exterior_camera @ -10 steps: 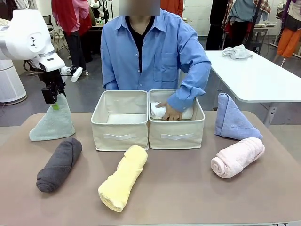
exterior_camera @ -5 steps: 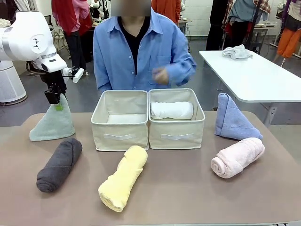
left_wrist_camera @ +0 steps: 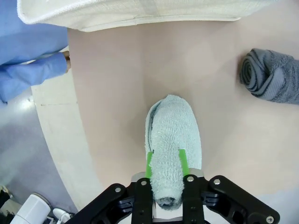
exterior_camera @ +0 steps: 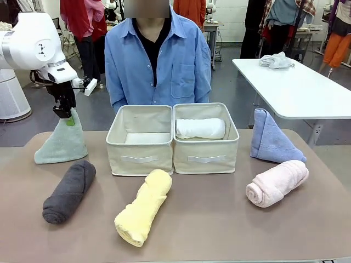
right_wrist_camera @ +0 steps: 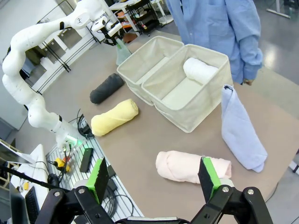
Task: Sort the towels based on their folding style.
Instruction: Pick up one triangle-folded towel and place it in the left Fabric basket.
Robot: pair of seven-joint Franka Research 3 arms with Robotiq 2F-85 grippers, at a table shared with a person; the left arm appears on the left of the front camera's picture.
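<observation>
Left gripper [left_wrist_camera: 166,158] clamped shut on grey-green cone towel [exterior_camera: 61,145] tip. Person [exterior_camera: 159,60] withdrew from right bin [exterior_camera: 205,159], white roll [exterior_camera: 200,129] left inside. Cone lift looked next. Right gripper [right_wrist_camera: 153,175] stayed open.

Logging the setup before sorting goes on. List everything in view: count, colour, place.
cone towels: two; pale grey-green cone at the table's left, blue cone at its right
rolled towels: four; dark grey roll front left, yellow roll front middle, pink roll front right, white roll in the right bin
bins: two, beige, side by side mid-table; left bin beside the right one
table: one, brown
rag: one, white, on the white side table behind
person: one, blue shirt, behind the bins
left gripper: shut on the pale grey-green cone's tip
right gripper: open, aimed toward the pink roll
</observation>
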